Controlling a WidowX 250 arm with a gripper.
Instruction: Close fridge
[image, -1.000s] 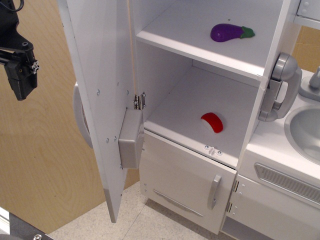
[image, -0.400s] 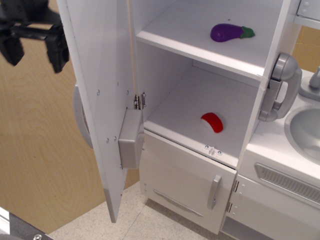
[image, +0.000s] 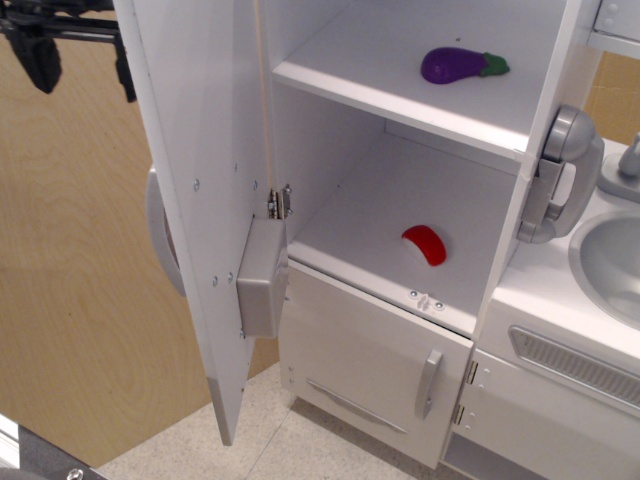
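At the top left corner, the gripper (image: 82, 62) hangs in front of the wooden wall (image: 70, 300), partly cut by the frame edge. Its two dark fingers (image: 40, 62) point down with a wide gap between them, and they hold nothing. The right finger is just beside the outer face of the fridge door (image: 200, 200), but I cannot tell if it touches the door.

The fridge (image: 400, 150) fills the middle of the view. Its door stands wide open and we see the inner side, with a grey box (image: 262, 278) fixed near the hinge (image: 279, 201). A grey rounded part (image: 160, 235) shows behind the door's left edge; most of it is hidden by the door.

Inside there are two shelves. On the upper shelf lies a purple eggplant (image: 455, 64) with a green stem. On the lower shelf lies a red piece (image: 426, 243), near the front edge. Nothing sticks out past the shelf fronts.

Below the open compartment is a smaller closed door (image: 370, 365) with a short grey handle (image: 428, 383). On the right side of the cabinet hangs a grey phone (image: 558, 175). Further right a sink (image: 610, 265) is cut off by the frame edge, with a grey tap (image: 625, 165) above it, only partly visible. The top of the fridge is out of view.
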